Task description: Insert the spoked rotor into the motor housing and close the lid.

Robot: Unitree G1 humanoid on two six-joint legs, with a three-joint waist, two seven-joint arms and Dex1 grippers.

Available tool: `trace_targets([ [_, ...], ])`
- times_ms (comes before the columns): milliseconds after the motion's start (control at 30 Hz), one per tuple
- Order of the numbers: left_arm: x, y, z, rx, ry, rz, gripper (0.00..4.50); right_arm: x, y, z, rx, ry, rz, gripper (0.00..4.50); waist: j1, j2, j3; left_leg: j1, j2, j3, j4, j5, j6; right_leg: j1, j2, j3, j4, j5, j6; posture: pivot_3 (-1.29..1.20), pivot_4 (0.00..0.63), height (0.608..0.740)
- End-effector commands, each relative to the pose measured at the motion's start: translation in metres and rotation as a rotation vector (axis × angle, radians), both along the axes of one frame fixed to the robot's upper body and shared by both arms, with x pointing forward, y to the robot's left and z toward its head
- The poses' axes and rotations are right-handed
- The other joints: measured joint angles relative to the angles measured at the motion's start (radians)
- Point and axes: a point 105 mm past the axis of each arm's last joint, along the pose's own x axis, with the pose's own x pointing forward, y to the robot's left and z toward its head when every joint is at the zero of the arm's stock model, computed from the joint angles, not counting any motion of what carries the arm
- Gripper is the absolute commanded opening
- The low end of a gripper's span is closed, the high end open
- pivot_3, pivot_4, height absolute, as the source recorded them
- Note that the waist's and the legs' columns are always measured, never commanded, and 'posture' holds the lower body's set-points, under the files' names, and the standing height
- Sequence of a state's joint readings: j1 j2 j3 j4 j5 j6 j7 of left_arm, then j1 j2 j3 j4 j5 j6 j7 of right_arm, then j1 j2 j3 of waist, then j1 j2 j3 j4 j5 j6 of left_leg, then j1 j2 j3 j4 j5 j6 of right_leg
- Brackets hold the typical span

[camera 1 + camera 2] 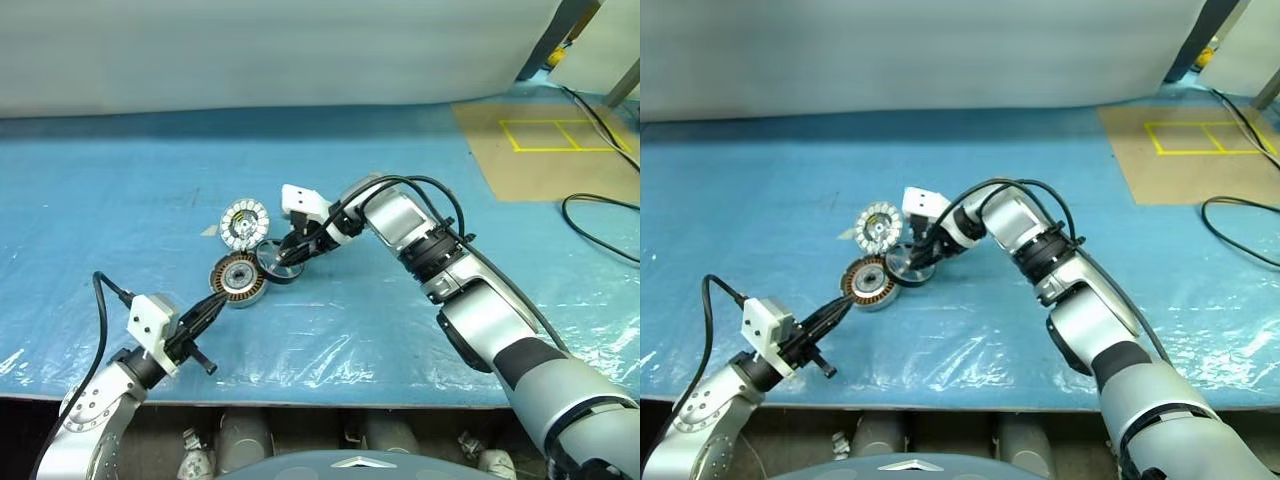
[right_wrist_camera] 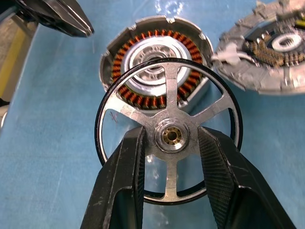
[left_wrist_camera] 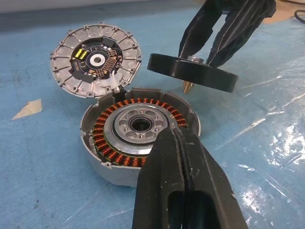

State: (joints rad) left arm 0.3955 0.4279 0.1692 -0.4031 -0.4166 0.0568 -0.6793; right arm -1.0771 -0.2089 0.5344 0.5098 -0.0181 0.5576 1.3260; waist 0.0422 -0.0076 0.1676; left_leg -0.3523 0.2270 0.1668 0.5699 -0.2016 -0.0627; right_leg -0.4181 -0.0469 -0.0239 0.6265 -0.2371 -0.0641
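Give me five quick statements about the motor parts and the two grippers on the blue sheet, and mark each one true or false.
1. The right gripper holds the spoked rotor by its hub. True.
2. The spoked rotor already sits inside the motor housing. False: it is held in the air beside and above the housing.
3. The lid is closed over the housing. False: it stands open, tilted up at the housing's edge, inner face showing.
4. The left gripper is shut, its tip at the housing's rim. True.
5. The housing's copper windings are exposed. True.
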Motion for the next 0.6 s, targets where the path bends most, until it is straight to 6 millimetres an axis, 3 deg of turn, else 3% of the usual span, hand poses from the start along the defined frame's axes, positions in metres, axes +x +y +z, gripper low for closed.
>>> trace_targets([
  [33, 0.000, -0.002, 0.014, 0.000, -0.047, -0.004, 0.00, 0.002, 0.007, 0.014, 0.014, -0.067, 0.054, 1.70, 0.000, 0.000, 0.000, 0.000, 0.000, 0.000, 0.000, 0.000, 0.000, 0.000, 0.000, 0.000, 0.000, 0.000, 0.000, 0.00, 0.150, 0.740],
  [167, 0.001, -0.001, 0.015, 0.002, -0.050, 0.004, 0.00, 0.005, 0.006, 0.008, 0.002, -0.080, 0.049, 1.70, 0.001, 0.000, 0.000, 0.001, 0.000, 0.000, 0.001, 0.000, 0.000, 0.000, 0.000, 0.000, 0.001, 0.000, 0.000, 0.00, 0.150, 0.740],
  [600, -0.002, 0.013, 0.013, 0.017, -0.046, 0.044, 0.00, 0.001, 0.040, 0.030, 0.097, -0.114, 0.107, 1.70, -0.002, 0.000, 0.000, 0.001, 0.002, 0.002, 0.001, 0.000, 0.000, -0.001, 0.001, 0.000, 0.002, 0.000, 0.000, 0.00, 0.150, 0.740],
])
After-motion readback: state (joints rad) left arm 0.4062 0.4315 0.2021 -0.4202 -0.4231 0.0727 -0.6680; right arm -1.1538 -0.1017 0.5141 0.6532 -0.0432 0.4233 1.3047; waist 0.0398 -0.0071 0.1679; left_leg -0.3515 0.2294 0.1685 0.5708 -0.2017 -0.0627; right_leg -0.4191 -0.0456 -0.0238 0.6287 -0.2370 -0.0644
